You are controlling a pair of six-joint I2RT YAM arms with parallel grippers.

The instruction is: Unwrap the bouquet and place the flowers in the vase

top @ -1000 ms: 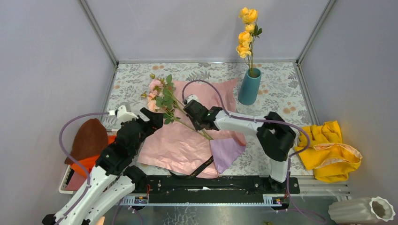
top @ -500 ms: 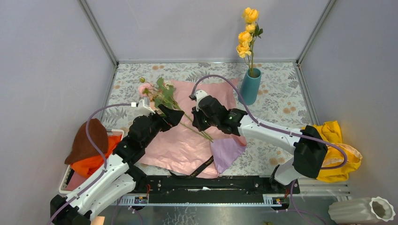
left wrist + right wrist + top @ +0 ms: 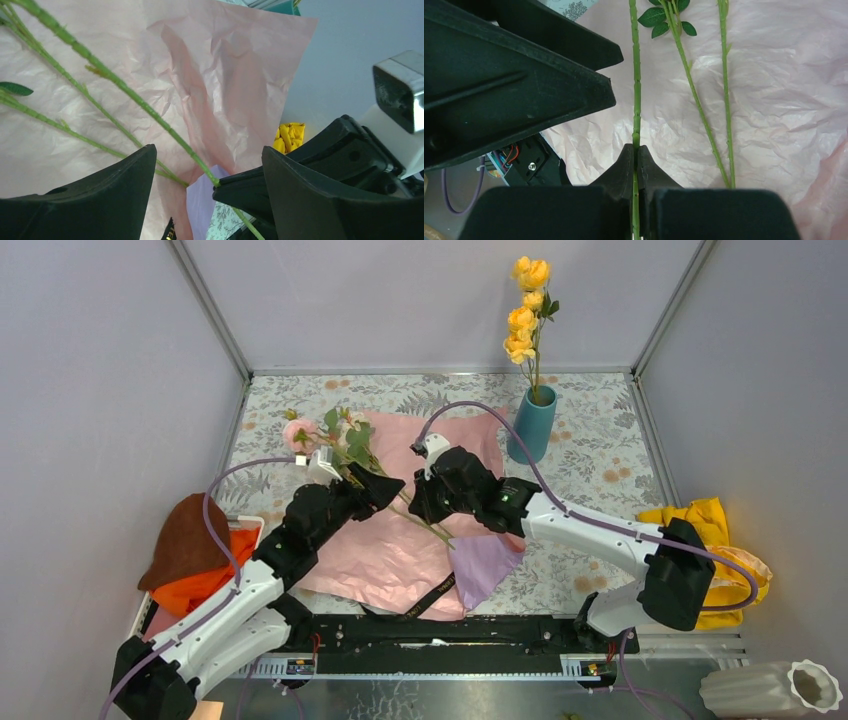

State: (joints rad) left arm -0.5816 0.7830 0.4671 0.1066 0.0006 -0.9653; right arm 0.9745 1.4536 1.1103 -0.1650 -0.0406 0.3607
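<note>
In the top view, a brown cloth (image 3: pixel 190 535) lies at the left edge. Right of it the left gripper (image 3: pixel 385 488) reaches toward the middle of the frame. Its fingers (image 3: pixel 100 195) stand wide apart. In the left wrist view the long stems of the flowers (image 3: pixel 340 445) run from the upper left down through the gap between those fingers, touching neither.

The pink blooms and leaves lie in the upper left part of the table. Their stems trail down and to the right across the spread pink paper (image 3: pixel 385 550). At the centre of the frame the right gripper (image 3: pixel 418 508) faces the left one, tip to tip and just beside it. Its fingers (image 3: pixel 624 167) are pinched tight on one green stem (image 3: pixel 636 95). Two more stems lie loose on the paper to the right of it in the right wrist view.

Below the grippers, a lilac paper (image 3: pixel 482 562) and a black ribbon (image 3: pixel 436 592) rest on the table. To the upper right stands the vase (image 3: pixel 532 428), upright, with yellow roses (image 3: pixel 522 315) in it. A yellow cloth (image 3: pixel 705 560) sits at the right edge and a white ribbed vase (image 3: pixel 770 690) lies in the lower right corner.
</note>
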